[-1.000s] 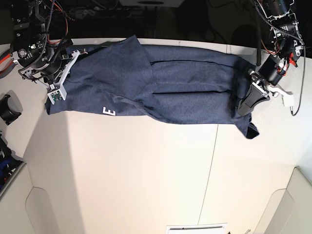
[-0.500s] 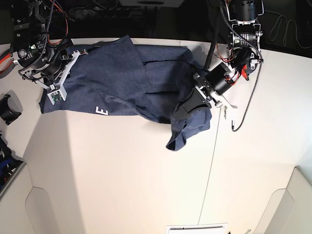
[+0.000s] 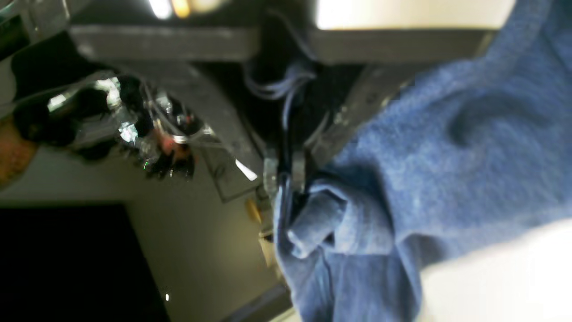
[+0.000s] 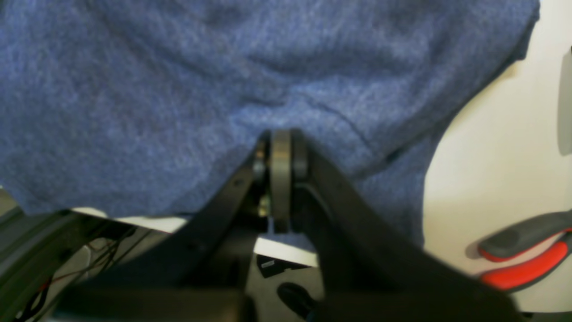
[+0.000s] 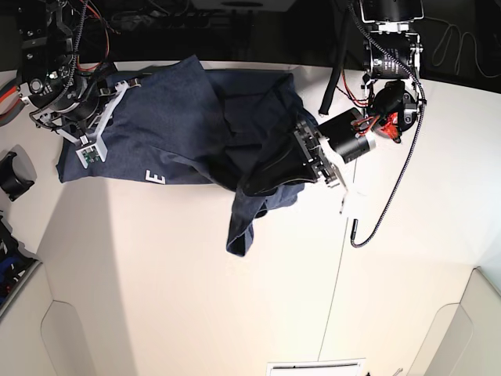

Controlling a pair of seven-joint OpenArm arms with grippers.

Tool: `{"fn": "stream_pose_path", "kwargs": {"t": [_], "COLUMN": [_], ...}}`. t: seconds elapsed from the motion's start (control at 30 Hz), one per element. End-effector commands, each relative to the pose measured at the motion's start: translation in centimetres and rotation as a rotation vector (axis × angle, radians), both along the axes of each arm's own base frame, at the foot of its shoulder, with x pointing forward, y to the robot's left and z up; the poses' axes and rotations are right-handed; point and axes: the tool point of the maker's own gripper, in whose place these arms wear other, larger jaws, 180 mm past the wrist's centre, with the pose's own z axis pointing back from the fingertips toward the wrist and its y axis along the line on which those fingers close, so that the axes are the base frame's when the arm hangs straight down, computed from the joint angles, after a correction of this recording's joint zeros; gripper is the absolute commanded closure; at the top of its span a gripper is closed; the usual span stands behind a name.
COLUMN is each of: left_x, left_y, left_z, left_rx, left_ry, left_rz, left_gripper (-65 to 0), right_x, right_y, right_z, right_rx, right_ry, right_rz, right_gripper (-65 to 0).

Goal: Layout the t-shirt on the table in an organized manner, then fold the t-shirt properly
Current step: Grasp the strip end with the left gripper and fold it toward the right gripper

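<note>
The smooth white table [image 5: 196, 298] carries the t-shirt [image 5: 172, 125], soft heathered blue and rumpled, across the frame's upper left. The left gripper [image 5: 270, 171] pinches its bunched end, now dragged further leftward; the right gripper [image 5: 70, 125] hovers shut and empty above the cloth near the opposite edge.

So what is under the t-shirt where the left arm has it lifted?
The left gripper holds the t-shirt end above the table, a loose tail hanging onto the bare white top. Anything beneath the bunched cloth farther back is covered.
</note>
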Motion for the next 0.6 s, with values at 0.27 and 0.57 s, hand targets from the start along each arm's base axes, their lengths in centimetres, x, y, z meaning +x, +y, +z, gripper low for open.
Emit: {"fn": "stream_pose_path", "kwargs": {"t": [0.27, 0.57], "left_x": [-1.7, -1.6], "left_y": [0.2, 0.5], "left_z": [4.0, 3.3], "left_rx": [0.049, 0.106], "left_ry": [-0.147, -0.147], "left_rz": [0.011, 0.038], "left_gripper": [0.0, 0.0], "right_x": [0.9, 1.6], "right_y": [-0.2, 4.8], "right_z": [0.8, 2.9], "right_rx": [-0.002, 0.260], "right_ry": [-0.040, -0.099], "right_rz": [0.007, 0.061], "right_gripper": [0.0, 0.0]}}
